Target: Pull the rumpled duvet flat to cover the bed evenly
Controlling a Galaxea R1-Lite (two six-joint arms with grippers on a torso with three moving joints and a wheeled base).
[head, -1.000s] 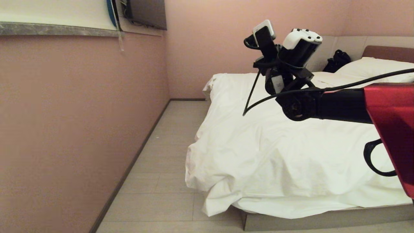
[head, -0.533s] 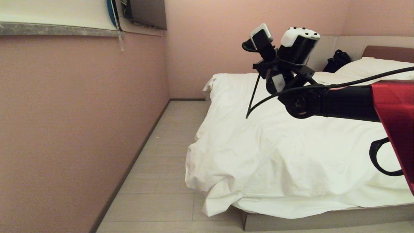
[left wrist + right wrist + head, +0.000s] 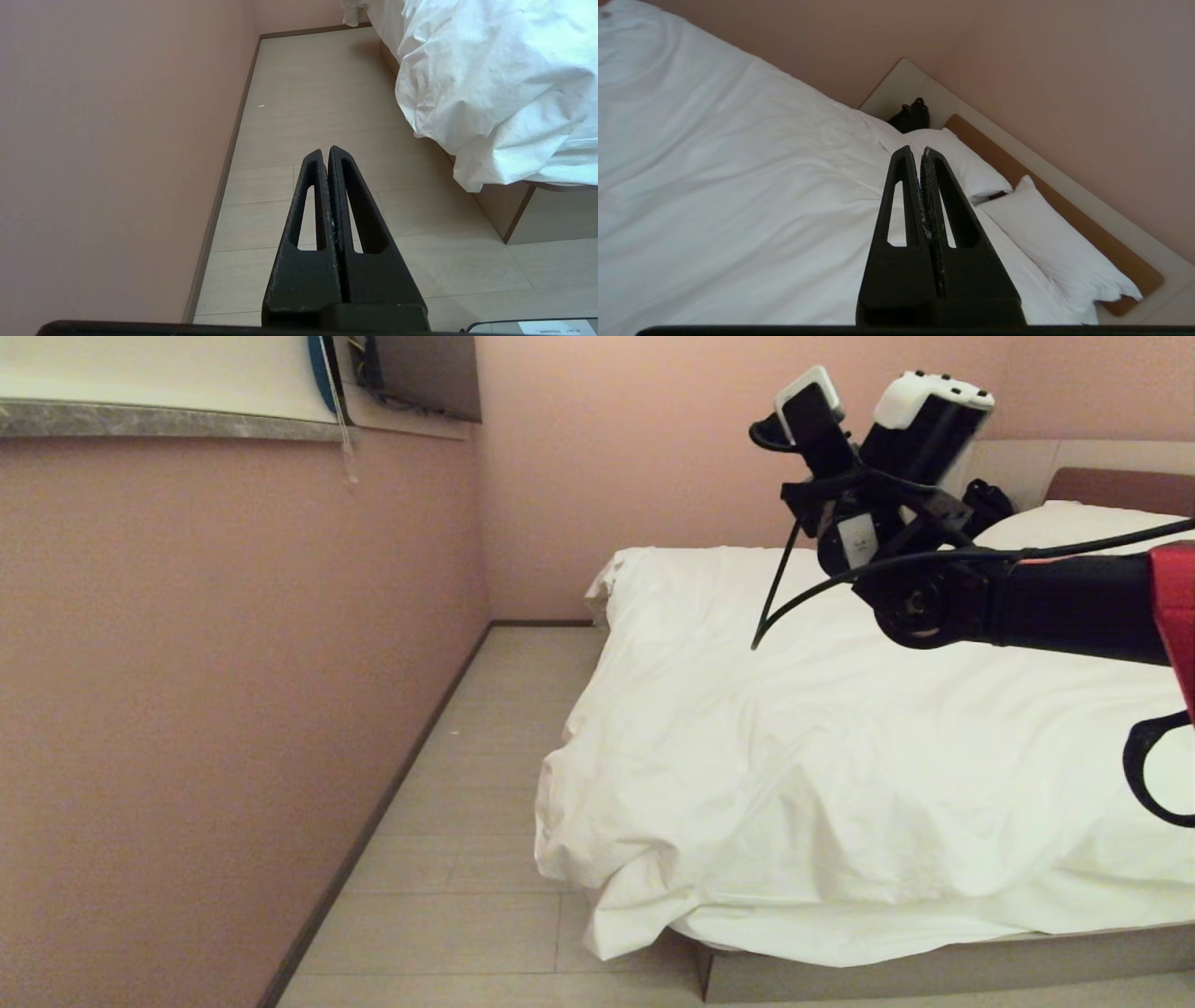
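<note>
The white duvet (image 3: 794,756) lies spread over the bed (image 3: 934,975), wrinkled, with a bunched corner hanging off the near left end toward the floor. My right arm (image 3: 1027,607) reaches in from the right, raised above the duvet and touching nothing. In the right wrist view the right gripper (image 3: 917,151) is shut and empty, pointing over the duvet (image 3: 738,163) toward the pillows. The left gripper (image 3: 325,151) is shut and empty, held level, high over the floor and short of the duvet's hanging corner (image 3: 504,70) and the bed base (image 3: 551,219).
Two white pillows (image 3: 952,163) (image 3: 1059,242) lie against the brown headboard (image 3: 1064,205). A black bag (image 3: 910,116) sits at the bed's far corner. A pink wall (image 3: 233,709) runs along the left, with a strip of pale floor (image 3: 467,803) between it and the bed.
My right arm has risen and swung to the right, toward the headboard. The duvet and the left gripper have not moved.
</note>
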